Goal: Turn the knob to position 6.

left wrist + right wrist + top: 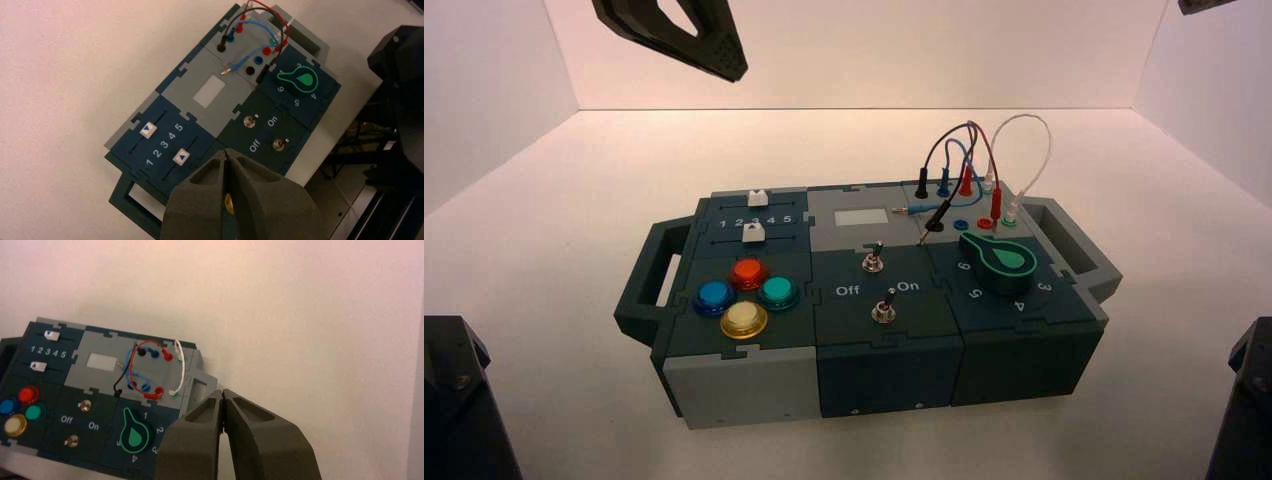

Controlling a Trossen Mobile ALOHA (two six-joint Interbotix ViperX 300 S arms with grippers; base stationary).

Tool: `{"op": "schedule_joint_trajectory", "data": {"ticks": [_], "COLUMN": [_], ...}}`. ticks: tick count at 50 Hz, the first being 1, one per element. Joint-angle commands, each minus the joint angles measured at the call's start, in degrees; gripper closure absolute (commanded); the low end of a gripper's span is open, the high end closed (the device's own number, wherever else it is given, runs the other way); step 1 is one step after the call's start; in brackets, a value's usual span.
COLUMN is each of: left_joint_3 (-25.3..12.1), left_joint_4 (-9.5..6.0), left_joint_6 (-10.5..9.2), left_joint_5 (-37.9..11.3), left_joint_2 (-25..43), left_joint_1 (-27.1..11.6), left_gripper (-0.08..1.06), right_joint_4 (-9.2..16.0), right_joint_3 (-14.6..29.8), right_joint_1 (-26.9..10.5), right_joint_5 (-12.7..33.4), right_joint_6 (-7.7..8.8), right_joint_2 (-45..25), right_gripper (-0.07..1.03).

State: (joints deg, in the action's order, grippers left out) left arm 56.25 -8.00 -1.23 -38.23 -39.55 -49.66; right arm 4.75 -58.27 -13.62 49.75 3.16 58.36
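The knob (1002,262) is dark teal with a green teardrop top and sits on the box's right end. Its pointed tip aims toward the wire sockets, just past the white 6 (965,267) on the side away from the 5. The knob (299,81) and the 6 (281,90) also show in the left wrist view. The knob (134,432) shows in the right wrist view too. My left gripper (227,152) is shut and empty, high above the box's left end (734,68). My right gripper (221,392) is shut and empty, high off the box's right end, only its edge (1209,5) showing.
The box (744,385) also bears several round push buttons (744,297), two metal toggle switches (879,285) by "Off" and "On", two white sliders (754,215), and plugged wires (984,165). Handles (649,285) stick out at both ends. Dark arm bases (459,400) stand at the bottom corners.
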Motion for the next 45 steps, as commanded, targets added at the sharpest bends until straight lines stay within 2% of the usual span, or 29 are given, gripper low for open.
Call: {"op": "schedule_joint_trajectory", "data": {"ticks": [1,5,17,27,37,45], "left_joint_3": [-1.9,-1.8,-1.4,-1.1,-1.1,-1.1], "left_joint_4": [-0.09,-0.09,-0.09,-0.09,0.00,0.00], "left_joint_6": [0.00,0.00,0.18,0.35,0.79,0.79], "left_joint_5": [0.5,0.5,0.4,0.4,0.4,0.4], "left_joint_2": [0.0,-0.1,-0.6,-0.6,-0.7,-1.4], "left_joint_1": [-0.4,-0.5,-0.9,-0.9,-1.0,-1.0], "left_gripper": [1.01,1.01,1.01,1.01,1.01,1.01], "right_joint_4": [0.4,0.4,0.4,0.4,0.4,0.4], "right_joint_3": [2.6,3.8,6.6,7.6,7.4,7.4], "right_joint_1": [-0.4,-1.2,-8.4,-11.0,-14.2,-16.3], "right_joint_5": [0.9,2.1,6.3,8.6,8.9,8.8], "right_joint_6": [0.18,0.18,0.18,0.53,0.97,2.29], "right_joint_2": [-2.1,-3.6,-9.6,-14.4,-18.1,-21.5], "right_gripper": [0.99,0.99,0.99,0.99,0.99,0.99]}}
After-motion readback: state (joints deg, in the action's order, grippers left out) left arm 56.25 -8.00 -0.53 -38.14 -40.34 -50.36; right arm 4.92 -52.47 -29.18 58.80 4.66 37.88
